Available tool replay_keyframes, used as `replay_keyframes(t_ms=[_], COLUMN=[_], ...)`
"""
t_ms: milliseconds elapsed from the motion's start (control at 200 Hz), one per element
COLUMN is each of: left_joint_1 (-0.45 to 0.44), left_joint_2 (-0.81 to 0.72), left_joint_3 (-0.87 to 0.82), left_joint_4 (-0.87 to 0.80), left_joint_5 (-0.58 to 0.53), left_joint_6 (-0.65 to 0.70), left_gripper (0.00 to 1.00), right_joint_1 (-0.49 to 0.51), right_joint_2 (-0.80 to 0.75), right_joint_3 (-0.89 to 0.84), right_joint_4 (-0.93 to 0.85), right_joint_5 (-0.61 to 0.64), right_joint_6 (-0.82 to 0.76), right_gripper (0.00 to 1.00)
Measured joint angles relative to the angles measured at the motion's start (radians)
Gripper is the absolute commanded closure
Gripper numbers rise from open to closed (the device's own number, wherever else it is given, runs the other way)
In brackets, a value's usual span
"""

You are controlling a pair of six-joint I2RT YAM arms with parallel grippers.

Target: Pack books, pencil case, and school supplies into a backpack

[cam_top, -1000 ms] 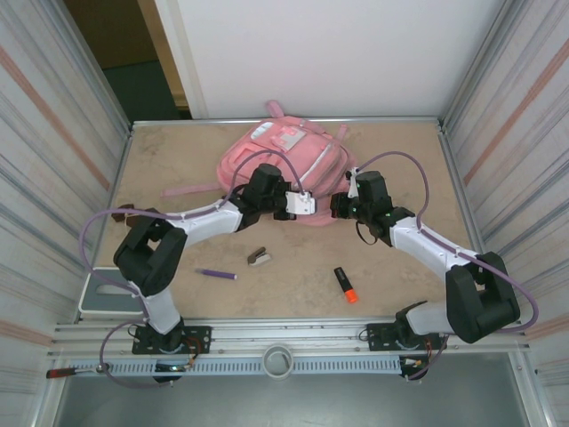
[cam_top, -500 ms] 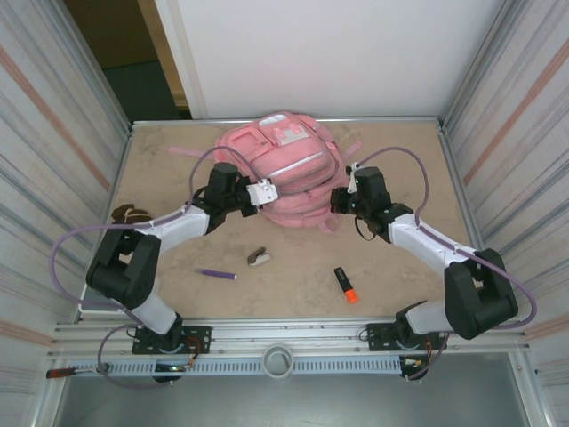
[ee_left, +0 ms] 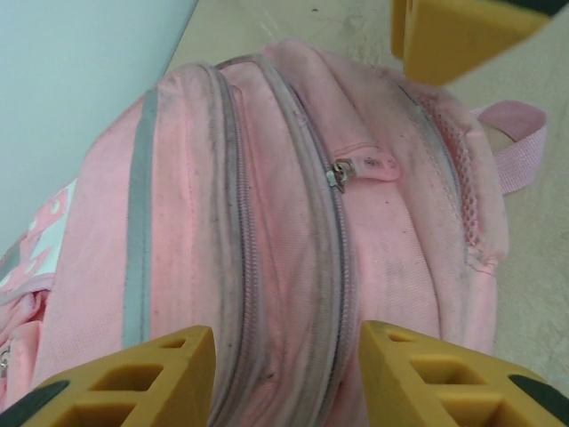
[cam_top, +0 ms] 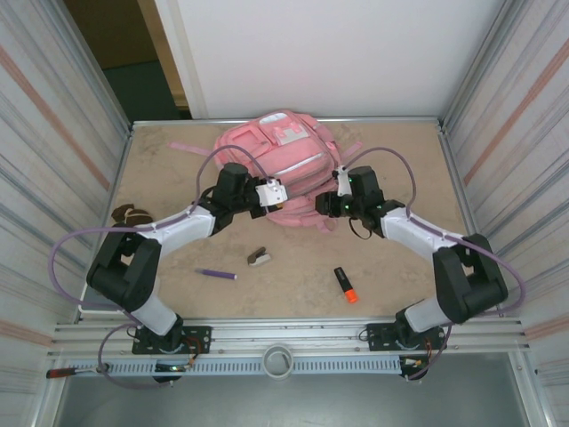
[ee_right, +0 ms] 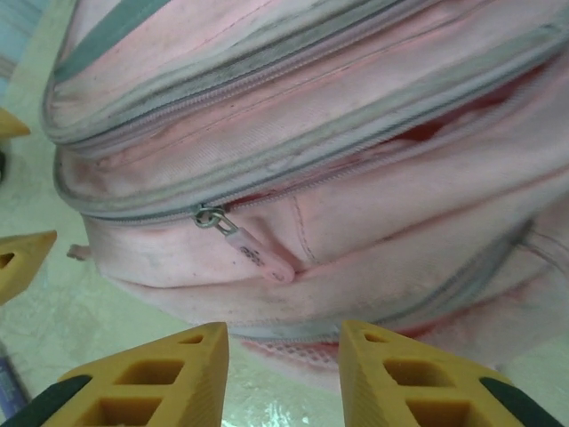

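Observation:
The pink backpack point(cam_top: 283, 165) lies at the back of the table, its zips facing me. My left gripper point(cam_top: 283, 197) is at its near left edge, open, with the pink fabric point(ee_left: 267, 222) just beyond the yellow fingers point(ee_left: 133, 382) and nothing gripped. My right gripper point(cam_top: 329, 205) is at the near right edge, also open, just under a zip pull point(ee_right: 244, 249). A partly open zip shows red inside point(ee_right: 427, 129). On the table lie the purple pen point(cam_top: 216, 274), the orange-and-black highlighter point(cam_top: 345, 285) and the small stapler-like piece point(cam_top: 259, 258). Books and pencil case are hidden.
A brown-and-white lump point(cam_top: 132, 213) rests near the left wall. Corrugated walls close in both sides, and a white wall stands behind the backpack. A pink strap point(cam_top: 191, 149) trails left from the backpack. The right gripper's fingers point(ee_left: 444, 36) show in the left wrist view.
The backpack was turned clockwise where it lay. Both grippers have opened and let go of it. Both grippers shifted left.

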Motion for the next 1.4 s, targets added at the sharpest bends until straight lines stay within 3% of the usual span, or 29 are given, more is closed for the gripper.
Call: replay_keyframes(t_ms=[416, 997, 1157, 1403], left_joint_1=[0.007, 0.015, 0.015, 0.015], left_joint_2=[0.000, 0.000, 0.000, -0.007], left_joint_3=[0.000, -0.004, -0.004, -0.004], left_joint_4=[-0.002, -0.001, -0.003, -0.019], left_joint_5=[-0.025, -0.033, -0.035, -0.031], left_joint_6=[-0.007, -0.007, -0.007, -0.007], left_gripper=[0.53, 0.53, 0.53, 0.52], right_joint_1=[0.021, 0.061, 0.069, 0.071], right_joint_2=[0.170, 0.214, 0.214, 0.214], right_joint_3=[0.157, 0.158, 0.148, 0.117], right_joint_4=[-0.030, -0.043, -0.010, 0.036], right_joint_5=[-0.074, -0.048, -0.034, -0.027], right_joint_6=[-0.177, -0.250, -0.264, -0.267], right_gripper=[0.61, 0.64, 0.70, 0.90])
